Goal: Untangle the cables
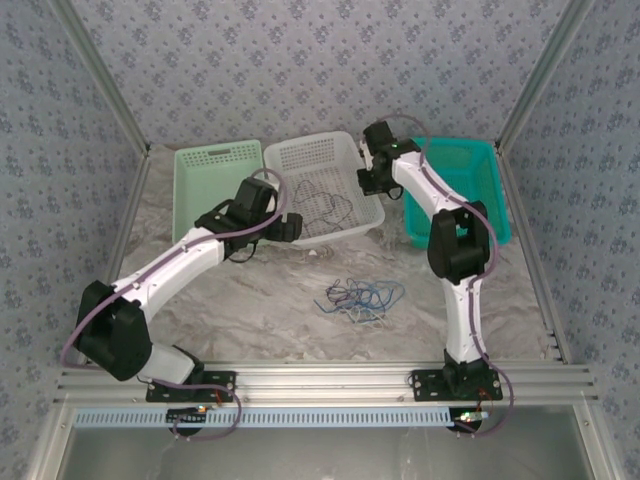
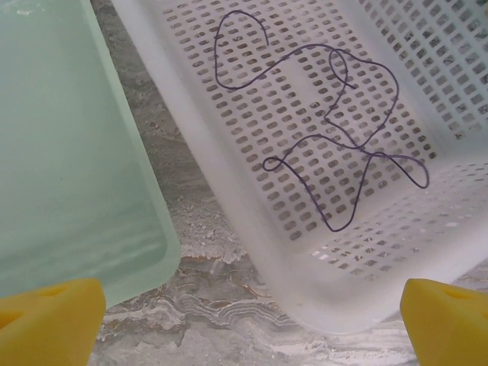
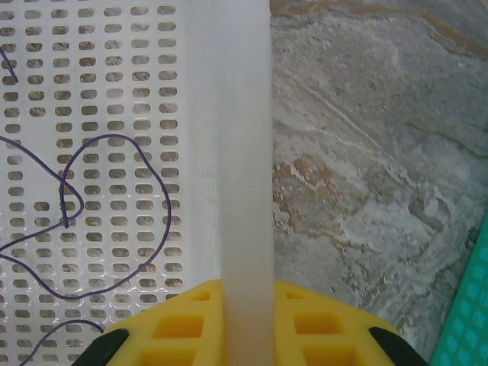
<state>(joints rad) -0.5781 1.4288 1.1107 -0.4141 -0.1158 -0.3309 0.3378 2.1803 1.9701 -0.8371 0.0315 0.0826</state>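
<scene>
My right hand (image 3: 244, 324) pinches the white basket's (image 3: 229, 152) right rim. My left hand (image 2: 244, 324) hangs wide open, empty, over its near-left corner. One purple cable (image 2: 366, 156) lies inside, the tangled cables (image 1: 360, 297) mid-table (image 1: 250, 310). I'd keep the rim steady.

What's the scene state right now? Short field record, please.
tangle: thin blue, dark and pale cables heaped on the marbled table
loose cable: one thin purple cable inside the white perforated plastic basket
left end effector: open, empty, by that basket's corner
right end effector: closed over that basket's side wall
other bins: pale green plastic basket, teal plastic basket
</scene>
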